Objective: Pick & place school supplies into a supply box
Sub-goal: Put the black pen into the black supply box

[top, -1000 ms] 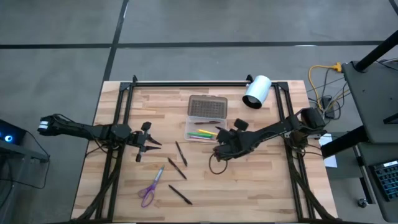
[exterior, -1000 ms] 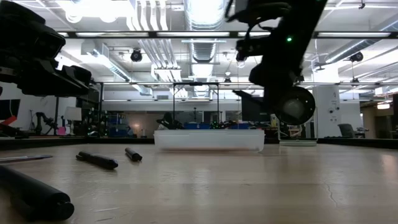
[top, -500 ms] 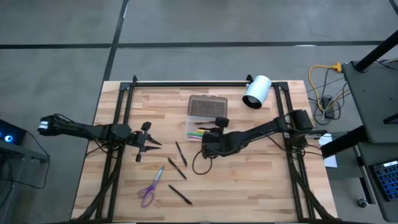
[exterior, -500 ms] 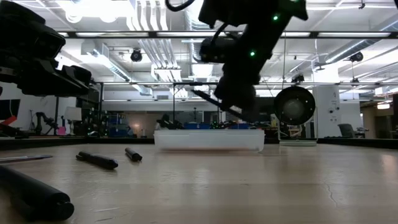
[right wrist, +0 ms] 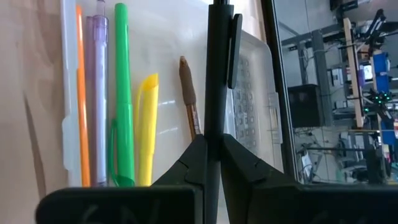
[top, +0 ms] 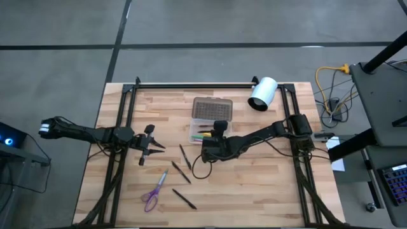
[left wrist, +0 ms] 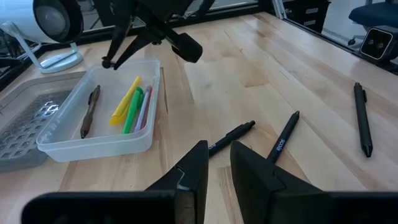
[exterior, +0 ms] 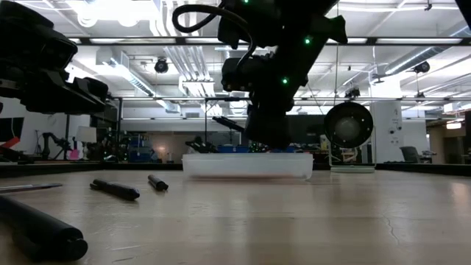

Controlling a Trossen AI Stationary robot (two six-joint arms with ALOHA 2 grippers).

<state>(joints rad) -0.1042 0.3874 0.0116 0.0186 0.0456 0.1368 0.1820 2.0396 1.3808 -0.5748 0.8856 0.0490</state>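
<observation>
The supply box's clear tray [top: 203, 133] lies open with its dotted lid [top: 212, 109] folded back toward the far edge. Orange, lilac, green, yellow and brown supplies [right wrist: 124, 93] lie in the tray. My right gripper [top: 213, 145] hovers over the tray's near side, shut on a black pen [right wrist: 216, 68]. Three black pens [top: 183, 156] [top: 180, 172] [top: 184, 199] and the purple-handled scissors [top: 154, 191] lie flat on the table. My left gripper [left wrist: 219, 163] waits left of them, open by a narrow gap and holding nothing. My right gripper pinches the black pen between its two fingers, on the shaft [right wrist: 213, 134] below the clip [right wrist: 234, 50]. The pen runs forward along the fingers rather than across them. It is lifted clear and reaches out over the tray [right wrist: 168, 74].
A white cylinder with a dark opening [top: 262, 94] lies near the far right corner. Dark frame rails [top: 121, 127] run along both sides of the table and a bar [top: 191, 84] along the far edge. Bare wood lies to the right of the box [top: 267, 172].
My right gripper has carried the black pen toward the table's left, from right of the tray to over its near side, staying shut on it. The left arm and the supplies on the table have not moved.
</observation>
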